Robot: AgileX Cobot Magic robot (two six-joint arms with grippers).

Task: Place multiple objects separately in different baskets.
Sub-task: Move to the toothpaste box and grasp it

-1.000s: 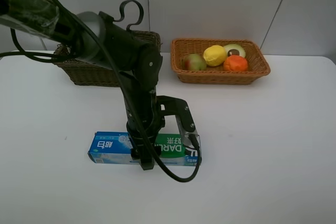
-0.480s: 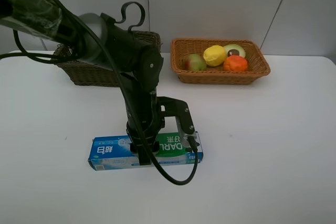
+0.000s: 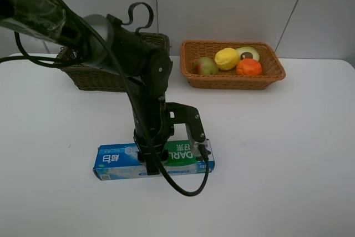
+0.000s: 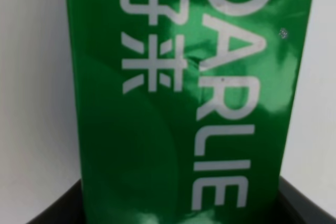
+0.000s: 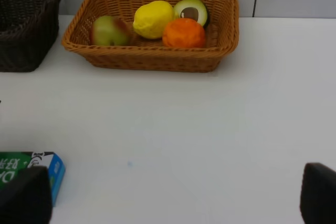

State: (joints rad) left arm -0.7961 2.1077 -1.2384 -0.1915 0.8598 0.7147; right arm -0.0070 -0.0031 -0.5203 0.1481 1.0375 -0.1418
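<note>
The blue-green DARLIE toothpaste box [image 3: 116, 162] lies flat on the white table, near its front. My left gripper [image 3: 151, 162] comes down on its middle and is shut on it across its width. In the left wrist view the box's green face [image 4: 189, 103] fills the picture, with dark fingertips [image 4: 307, 205] against its edges. The light orange-tan basket [image 3: 233, 80] at the back holds the pear [image 3: 204, 65], lemon [image 3: 227, 58], halved avocado [image 3: 248, 54] and orange [image 3: 249, 67]. The dark basket [image 3: 89, 76] stands back left, its inside hidden by the arm. My right gripper [image 5: 168, 203] is open and holds nothing.
The left arm and its black cable loop over the table's middle and cover part of the dark basket. In the right wrist view the box's end [image 5: 31, 166] lies beside one fingertip [image 5: 23, 195], and bare white table stretches to the light basket [image 5: 157, 59].
The left jaws closed onto the toothpaste box during the first half second, and the box turned slightly. Since then nothing has moved. The right gripper has stayed open.
</note>
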